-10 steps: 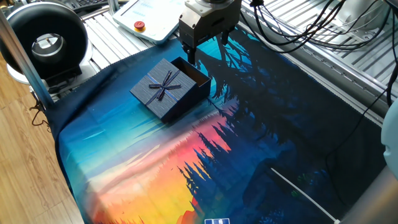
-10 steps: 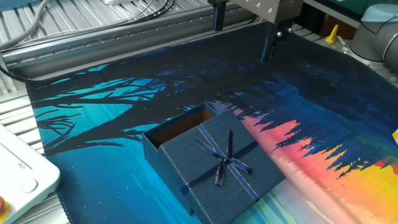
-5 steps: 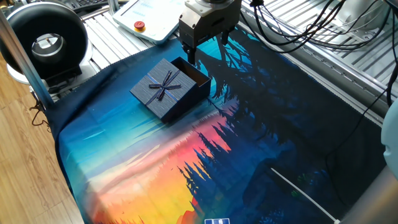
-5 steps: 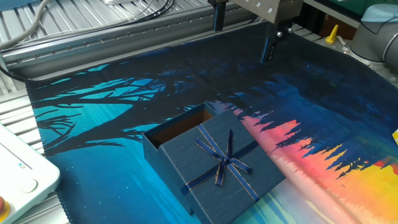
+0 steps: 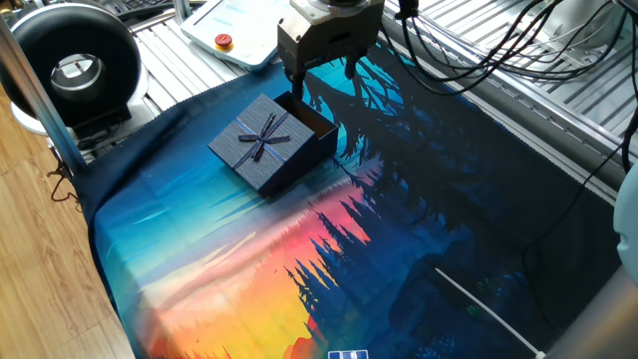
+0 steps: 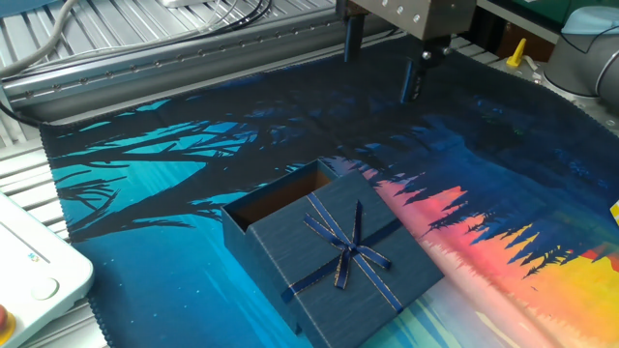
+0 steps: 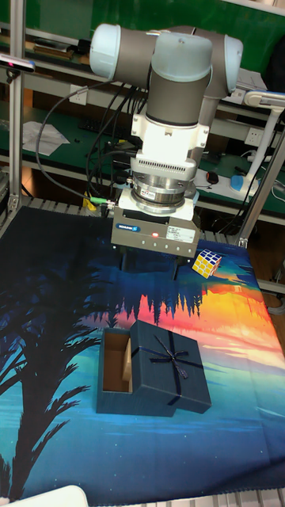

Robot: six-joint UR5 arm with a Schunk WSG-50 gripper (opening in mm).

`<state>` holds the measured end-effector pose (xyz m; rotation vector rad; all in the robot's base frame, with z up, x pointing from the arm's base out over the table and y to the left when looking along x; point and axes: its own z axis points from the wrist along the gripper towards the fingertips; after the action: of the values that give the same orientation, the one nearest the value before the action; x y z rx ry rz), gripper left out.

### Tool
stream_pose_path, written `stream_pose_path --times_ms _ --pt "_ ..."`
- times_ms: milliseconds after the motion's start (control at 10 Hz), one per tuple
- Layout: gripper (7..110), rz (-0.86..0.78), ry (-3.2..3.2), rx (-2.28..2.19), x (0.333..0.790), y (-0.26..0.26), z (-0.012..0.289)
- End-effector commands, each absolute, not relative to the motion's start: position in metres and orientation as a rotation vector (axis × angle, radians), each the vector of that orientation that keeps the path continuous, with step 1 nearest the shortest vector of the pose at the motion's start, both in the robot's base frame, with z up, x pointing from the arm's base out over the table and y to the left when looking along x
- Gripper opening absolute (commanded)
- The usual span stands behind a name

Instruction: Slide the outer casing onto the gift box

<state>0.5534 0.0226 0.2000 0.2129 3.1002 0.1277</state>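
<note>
A: Nearest in the tall fixed view: outer casing (image 7: 169, 372), navy ribbed card with a ribbon bow across the top, askew on top of the open box on the printed cloth (image 7: 63, 317) over the counter.

B: And the gift box (image 7: 117, 363)?

A: Poking out of the casing's left end, brown inside, only partly covered. Not fully sleeved yet, judging by that open strip.

B: Beyond that?

A: Gripper (image 7: 147, 264) hanging above the cloth just behind the pair, touching neither. Fingers spread apart, empty, nothing between them. Same in the other fixed view: gripper (image 6: 384, 66) clear above the dark cloth, well apart from the casing (image 6: 338, 251).

B: Farther still?

A: A small puzzle cube (image 7: 207, 262) to the right of the gripper, then shelving and cables at the back.

B: Handling?

A: Probably light, thin card; stiff enough to push but easy to dent or skew. Ribbed sides likely give some grip; bow best left alone. Cloth underneath may let both pieces slide together, so the box wants bracing.

B: Where to take hold?

A: Across two opposite side walls of the casing, low and clear of the ribbon, or a flat push on its right end wall toward the exposed box end. Gentle squeeze only, else the sleeve pinches the box and jams.
</note>
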Motion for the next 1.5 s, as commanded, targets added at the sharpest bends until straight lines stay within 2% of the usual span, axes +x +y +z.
stream_pose_path --times_ms 0,500,800,1200,1400 --pt "7 0.169 3.086 0.261 0.556 0.029 0.202" --pt "7 0.111 3.086 0.127 0.558 0.020 0.201" --pt "7 0.029 3.088 -0.143 0.557 0.008 0.200" --pt "7 0.193 3.140 -0.514 0.533 0.021 0.205" --pt "7 0.313 3.067 -0.691 0.539 0.038 0.199"
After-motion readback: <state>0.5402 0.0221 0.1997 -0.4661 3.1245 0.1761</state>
